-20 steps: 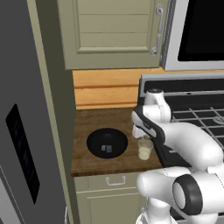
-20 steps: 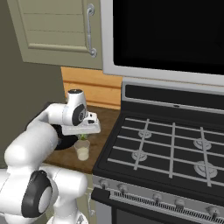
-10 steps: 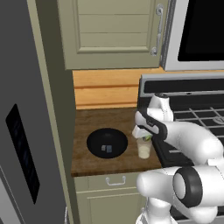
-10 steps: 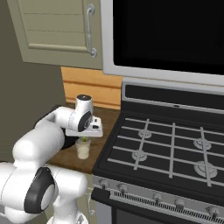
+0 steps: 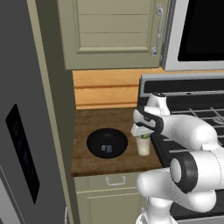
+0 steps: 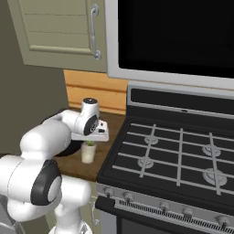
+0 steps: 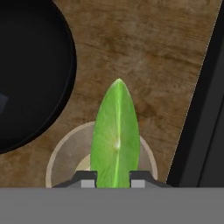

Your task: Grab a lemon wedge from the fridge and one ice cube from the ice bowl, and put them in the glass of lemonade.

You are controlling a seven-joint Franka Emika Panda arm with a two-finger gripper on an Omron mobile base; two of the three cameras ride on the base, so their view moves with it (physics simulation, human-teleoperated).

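Note:
My gripper [image 7: 113, 178] is shut on the green lemon wedge [image 7: 116, 138], which points away from the hand. It hangs right over the mouth of the glass of lemonade [image 7: 63, 157]. From the base cameras the gripper [image 5: 142, 132] [image 6: 91, 141] hovers just above the small glass [image 5: 143, 146] [image 6: 88, 153] on the wooden counter. The black ice bowl [image 5: 107, 143] [image 7: 30, 74] lies just left of the glass, with ice cubes [image 5: 106, 148] inside. The dark-grey fridge [image 5: 26, 131] with its black panel stands at the far left.
A black gas stove [image 6: 183, 155] adjoins the counter [image 5: 92, 120] on the right, with a microwave [image 6: 173, 36] above. A beige wall cabinet [image 5: 113, 30] hangs over the counter. A drawer [image 5: 114, 180] sits beneath its front edge.
The gripper has sunk lower with the wedge, down to just above the glass. The bowl has stayed in place, but the glass has shifted a little toward the back of the counter.

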